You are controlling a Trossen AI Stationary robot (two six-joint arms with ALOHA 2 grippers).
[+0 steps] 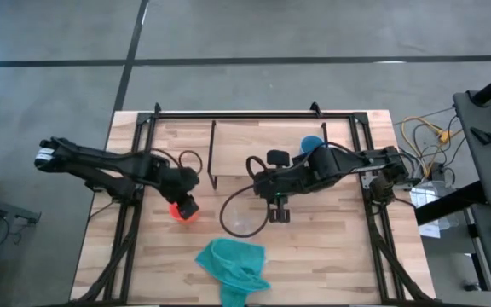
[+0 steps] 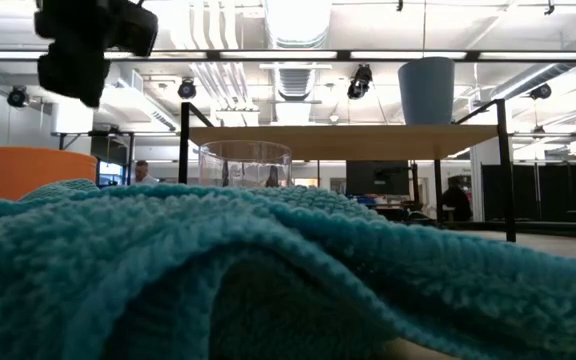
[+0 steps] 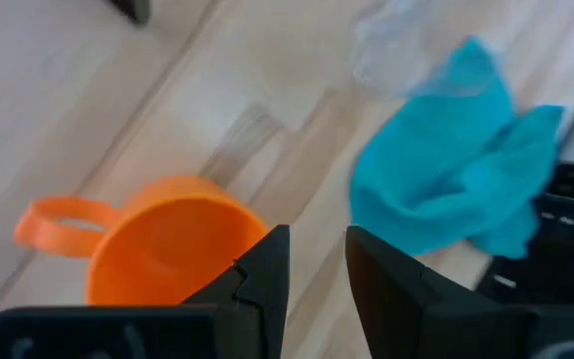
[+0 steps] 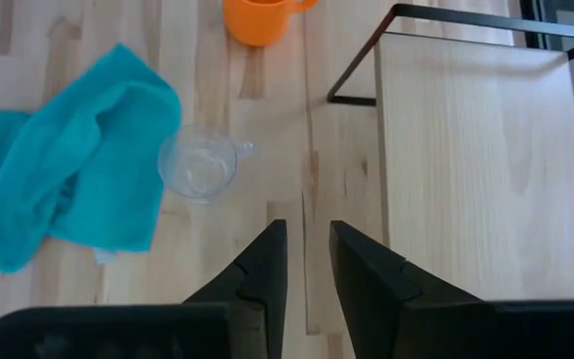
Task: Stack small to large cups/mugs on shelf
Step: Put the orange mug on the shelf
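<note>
- Two arms of mine hang over the surface (image 1: 314,247), jaws slightly apart, holding nothing.
- Shelf (image 1: 254,145) carries the blue cup (image 1: 311,144).
- Left gripper (image 1: 186,207) hovers above the orange mug (image 3: 172,244).
- Right gripper (image 1: 280,215) hangs beside the clear glass cup (image 4: 199,164), near the teal cloth (image 1: 233,269).

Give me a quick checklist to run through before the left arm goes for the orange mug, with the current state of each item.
1. Left gripper open and holding nothing: ok, a gap shows between the fingers.
2. Orange plastic mug with a handle upright on the table, mouth up: ok.
3. Gripper lined up over the mug: not ok, it hovers beside the rim.
4. Right gripper out of the way: ok, it is open above bare tabletop near the light-wood shelf.
5. Blue cup already on the shelf: ok.
6. Tiny clear glass cup apart from the teal cloth: cannot tell, they sit very close.
</note>
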